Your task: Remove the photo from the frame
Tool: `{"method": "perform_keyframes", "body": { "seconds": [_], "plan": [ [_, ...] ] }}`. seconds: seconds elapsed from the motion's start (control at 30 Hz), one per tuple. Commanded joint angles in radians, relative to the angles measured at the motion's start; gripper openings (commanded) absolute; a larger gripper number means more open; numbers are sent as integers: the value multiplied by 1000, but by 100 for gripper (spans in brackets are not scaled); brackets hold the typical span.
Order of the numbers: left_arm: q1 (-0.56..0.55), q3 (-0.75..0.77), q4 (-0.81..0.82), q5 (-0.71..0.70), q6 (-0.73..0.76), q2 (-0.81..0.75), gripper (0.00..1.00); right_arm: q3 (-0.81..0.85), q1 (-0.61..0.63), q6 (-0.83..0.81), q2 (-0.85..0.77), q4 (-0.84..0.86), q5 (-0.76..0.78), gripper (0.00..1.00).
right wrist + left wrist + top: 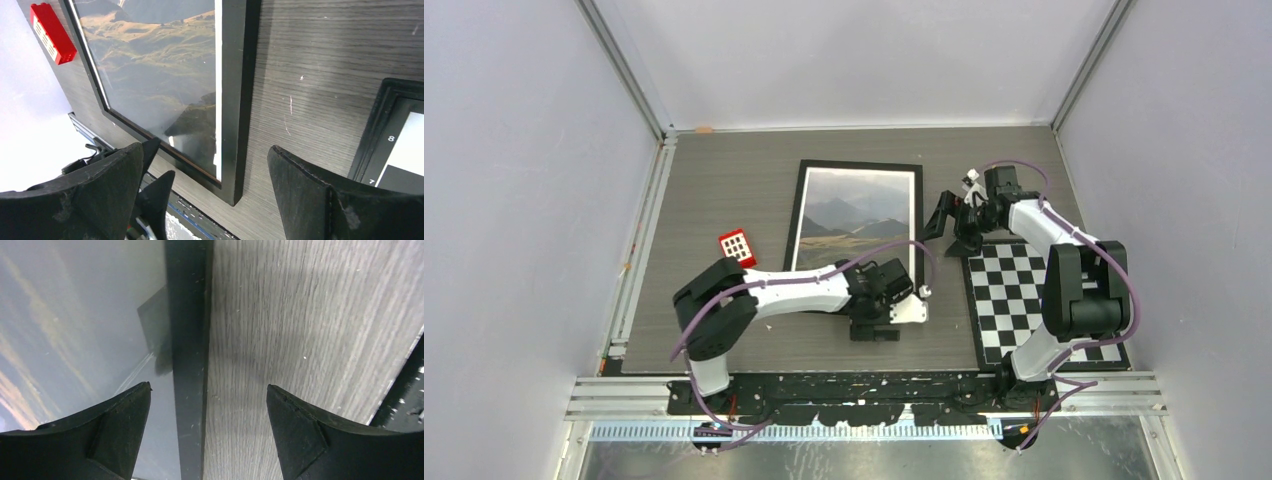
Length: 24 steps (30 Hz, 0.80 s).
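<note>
The frame (919,220) lies face up in the middle of the table, its thin black rim around the photo (856,215) of grey mountains and green-brown hills. My left gripper (876,322) is open astride the near rim by its middle. In the left wrist view the rim (189,340) runs between the fingers of the left gripper (209,385), one over the glass-covered photo (75,315), the other over bare table. My right gripper (949,220) hangs open beside the frame's right side. From the right wrist, the right gripper (205,147) looks down on the rim (232,100) and photo (150,65).
A black-and-white checkerboard (1024,300) lies right of the frame, its corner showing in the right wrist view (400,140). A small red block (737,246) sits off the frame's left side (50,32). The table's near edge rail (400,395) is close to the left gripper.
</note>
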Motion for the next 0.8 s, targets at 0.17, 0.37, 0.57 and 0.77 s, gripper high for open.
{"method": "perform_keyframes", "body": {
  "seconds": [0.17, 0.37, 0.57, 0.77],
  "plan": [
    [-34, 64, 53, -112, 38, 101, 71, -21, -10, 19, -69, 28, -27, 97],
    [-32, 90, 11, -71, 4, 87, 40, -34, -10, 24, -60, 35, -41, 97],
    [15, 106, -34, 34, -47, 18, 11, -46, -11, 35, -43, 38, -68, 97],
    [82, 140, -46, 116, -99, -53, 0, -70, -11, 56, -32, 59, -106, 97]
  ]
}}
